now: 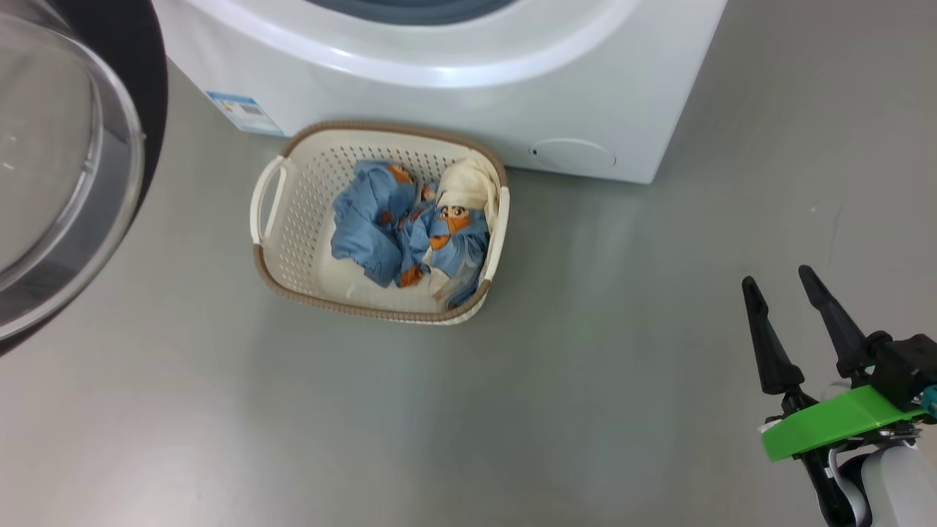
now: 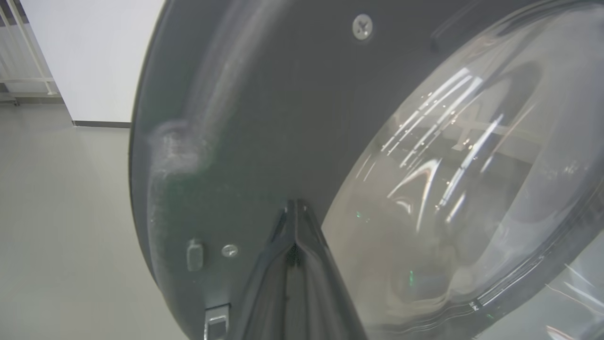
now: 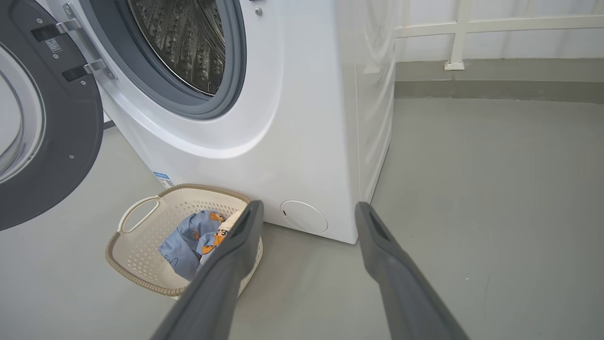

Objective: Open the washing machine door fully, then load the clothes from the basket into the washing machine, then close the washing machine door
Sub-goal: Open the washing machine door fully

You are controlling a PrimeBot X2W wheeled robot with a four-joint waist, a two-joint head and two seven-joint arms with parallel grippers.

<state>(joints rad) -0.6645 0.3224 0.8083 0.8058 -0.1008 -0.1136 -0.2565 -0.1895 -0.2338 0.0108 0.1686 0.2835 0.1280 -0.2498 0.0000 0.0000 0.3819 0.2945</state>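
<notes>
The door (image 1: pixel 66 168) stands swung out to the left of the machine (image 1: pixel 439 95), so the drum (image 3: pixel 179 42) mouth is free. I think this is for the loading that comes next. The left gripper (image 2: pixel 295 208) has its fingers pressed together, holding nothing, with the tip at the dark inner rim of the door beside the glass. Probably it pushes the door wider, but I cannot tell if it really touches.

The basket (image 1: pixel 267 267) sits on the floor just before the machine front, with the clothes (image 1: pixel 373 219) inside it as a crumpled heap. The right gripper (image 1: pixel 777 282) hangs over the bare floor to the right, well apart from the basket, with fingers spread and empty; I judge it is waiting for the clothes.

The door is cut off at the picture edge, so I cannot say if it is fully open. How many garments lie in the heap is hard to tell. In the right wrist view one finger covers part of the basket.
</notes>
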